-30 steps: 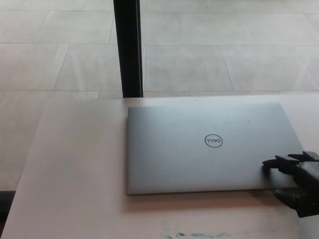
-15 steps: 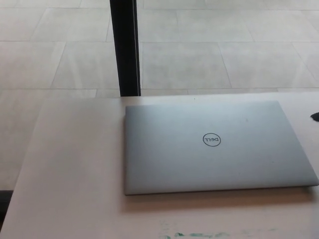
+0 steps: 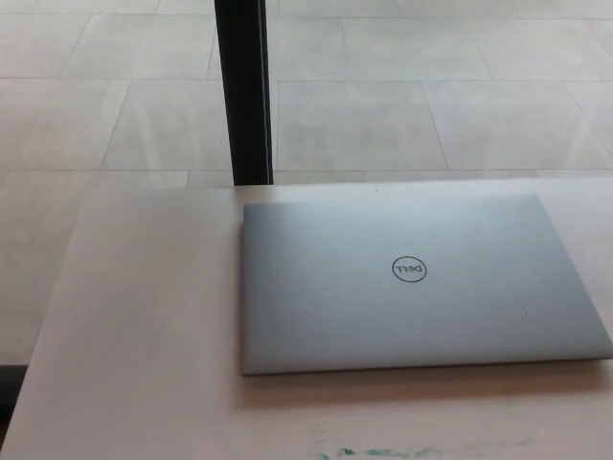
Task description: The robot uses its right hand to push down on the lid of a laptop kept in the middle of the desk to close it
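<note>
looking down, i see the laptop (image 3: pixel 412 283) shut flat on the bench (image 3: pixel 144 316), long side across me; my fingers are out of sight.

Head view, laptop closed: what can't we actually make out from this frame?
- Both hands: out of the head view, so their state can't be seen.
- Laptop: lid lies flat; screen, keyboard and any remaining gap are hidden under it.
- Desk: near and right edges are cut off by the frame.
- Green marks at the bottom edge: cropped, too blurred to identify.
- Black post: top is cut off.
</note>
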Available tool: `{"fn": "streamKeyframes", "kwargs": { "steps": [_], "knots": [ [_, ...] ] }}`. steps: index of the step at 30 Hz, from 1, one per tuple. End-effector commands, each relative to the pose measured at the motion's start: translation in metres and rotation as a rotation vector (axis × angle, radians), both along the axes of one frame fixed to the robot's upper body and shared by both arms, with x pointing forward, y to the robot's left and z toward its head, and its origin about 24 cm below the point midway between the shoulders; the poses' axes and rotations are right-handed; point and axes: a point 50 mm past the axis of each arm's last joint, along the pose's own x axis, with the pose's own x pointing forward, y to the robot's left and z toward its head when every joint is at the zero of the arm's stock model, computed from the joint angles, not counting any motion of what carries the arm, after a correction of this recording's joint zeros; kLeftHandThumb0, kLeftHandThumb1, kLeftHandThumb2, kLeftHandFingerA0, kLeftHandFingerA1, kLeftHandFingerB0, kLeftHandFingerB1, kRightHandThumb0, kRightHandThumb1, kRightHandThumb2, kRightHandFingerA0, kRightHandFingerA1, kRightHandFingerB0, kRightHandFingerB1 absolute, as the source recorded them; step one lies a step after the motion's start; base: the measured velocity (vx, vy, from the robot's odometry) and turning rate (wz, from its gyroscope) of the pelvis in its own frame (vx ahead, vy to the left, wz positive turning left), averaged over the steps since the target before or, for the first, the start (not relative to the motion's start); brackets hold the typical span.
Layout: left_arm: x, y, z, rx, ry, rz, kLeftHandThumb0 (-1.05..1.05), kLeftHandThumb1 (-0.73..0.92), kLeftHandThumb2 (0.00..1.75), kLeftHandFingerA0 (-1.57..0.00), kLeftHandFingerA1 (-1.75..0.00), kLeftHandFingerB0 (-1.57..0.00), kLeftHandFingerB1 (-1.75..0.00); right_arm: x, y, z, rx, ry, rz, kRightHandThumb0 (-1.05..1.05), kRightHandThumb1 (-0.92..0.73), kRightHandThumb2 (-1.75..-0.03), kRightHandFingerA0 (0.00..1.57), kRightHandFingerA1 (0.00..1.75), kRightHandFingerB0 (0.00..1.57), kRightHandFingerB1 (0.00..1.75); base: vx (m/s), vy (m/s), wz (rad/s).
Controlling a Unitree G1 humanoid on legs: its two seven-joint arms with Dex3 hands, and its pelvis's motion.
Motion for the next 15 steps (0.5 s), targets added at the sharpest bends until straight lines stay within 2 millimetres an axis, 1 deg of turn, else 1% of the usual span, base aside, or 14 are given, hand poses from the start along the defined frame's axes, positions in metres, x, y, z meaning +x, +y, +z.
{"fn": "streamKeyframes", "kwargs": {
  "steps": [1, 2, 3, 6, 7, 8, 9, 10, 11, 12, 13, 14, 15],
  "knots": [
    [-0.012, 0.007, -0.001, -0.005, 0.025, 0.037, -1.05, 0.85, 0.74, -0.37, -0.43, -0.29, -0.36, -0.174, -0.111, -0.051, 0.686, -0.612, -0.956, -0.82, -0.91, -0.7, 0.5, 1.34, 0.29, 0.89, 0.0, 0.0, 0.0],
    [-0.012, 0.007, -0.001, -0.005, 0.027, 0.038, -1.05, 0.85, 0.74, -0.38, -0.43, -0.29, -0.36, -0.177, -0.111, -0.054, 0.688, -0.605, -0.976, -0.82, -0.91, -0.7, 0.47, 1.38, 0.26, 0.91, 0.0, 0.0, 0.0],
    [-0.013, 0.007, -0.002, -0.007, 0.03, 0.038, -1.05, 0.85, 0.74, -0.39, -0.43, -0.29, -0.36, -0.181, -0.111, -0.056, 0.678, -0.579, -0.989, -0.82, -0.91, -0.7, 0.46, 1.34, 0.25, 0.87, 0.0, 0.0, 0.0],
    [-0.015, 0.006, -0.003, -0.005, 0.036, 0.022, -1.05, 0.84, 0.74, -0.38, -0.44, -0.29, -0.36, -0.186, -0.111, -0.06, 0.672, -0.563, -0.987, -0.82, -0.91, -0.71, 0.47, 1.36, 0.24, 0.89, 0.0, 0.0, 0.0],
    [-0.015, 0.006, -0.004, -0.007, 0.039, 0.027, -1.05, 0.84, 0.74, -0.39, -0.45, -0.31, -0.36, -0.187, -0.111, -0.062, 0.665, -0.541, -0.985, -0.82, -0.92, -0.71, 0.47, 1.34, 0.28, 0.87, 0.0, 0.0, 0.0],
    [-0.016, 0.006, -0.005, -0.009, 0.044, 0.033, -1.05, 0.84, 0.74, -0.39, -0.45, -0.31, -0.36, -0.188, -0.11, -0.065, 0.655, -0.509, -0.982, -0.82, -0.92, -0.71, 0.47, 1.34, 0.28, 0.87, 0.0, 0.0, 0.0],
    [-0.016, 0.006, -0.005, -0.01, 0.045, 0.034, -1.05, 0.85, 0.74, -0.38, -0.45, -0.31, -0.37, -0.187, -0.109, -0.066, 0.643, -0.498, -0.985, -0.81, -0.92, -0.7, 0.51, 1.3, 0.3, 0.87, 0.0, 0.0, 0.0],
    [-0.018, 0.006, -0.006, -0.01, 0.051, 0.038, -1.05, 0.86, 0.74, -0.38, -0.45, -0.31, -0.37, -0.185, -0.108, -0.069, 0.63, -0.482, -0.981, -0.83, -0.89, -0.68, 0.54, 1.36, 0.43, 0.9, 0.0, 0.0, 0.0],
    [-0.019, 0.007, -0.006, -0.008, 0.059, 0.039, -1.05, 0.86, 0.74, -0.38, -0.45, -0.31, -0.37, -0.183, -0.106, -0.072, 0.638, -0.483, -0.969, -0.83, -0.89, -0.68, 0.54, 1.36, 0.43, 0.9, 0.0, 0.0, 0.0],
    [-0.02, 0.007, -0.007, -0.007, 0.066, 0.04, -1.05, 0.85, 0.75, -0.39, -0.45, -0.32, -0.37, -0.182, -0.104, -0.073, 0.641, -0.474, -0.952, -0.84, -0.89, -0.69, 0.57, 1.38, 0.47, 0.94, 0.0, 0.0, 0.0],
    [-0.023, 0.008, -0.008, -0.001, 0.079, 0.037, -1.05, 0.85, 0.75, -0.38, -0.45, -0.3, -0.37, -0.18, -0.1, -0.078, 0.632, -0.46, -0.926, -0.82, -0.88, -0.68, 0.62, 1.26, 0.59, 0.88, 0.0, 0.0, 0.0],
    [-0.024, 0.007, -0.009, 0.0, 0.084, 0.034, -1.05, 0.85, 0.75, -0.39, -0.46, -0.31, -0.38, -0.181, -0.098, -0.081, 0.606, -0.43, -0.924, -0.82, -0.9, -0.67, 0.6, 1.2, 0.58, 0.84, 0.0, 0.0, 0.0],
    [-0.024, 0.007, -0.009, 0.002, 0.088, 0.033, -1.05, 0.86, 0.75, -0.4, -0.45, -0.32, -0.37, -0.181, -0.098, -0.083, 0.592, -0.406, -0.929, -0.83, -0.91, -0.67, 0.64, 1.2, 0.58, 0.84, 0.0, 0.0, 0.0]
  ]
}}
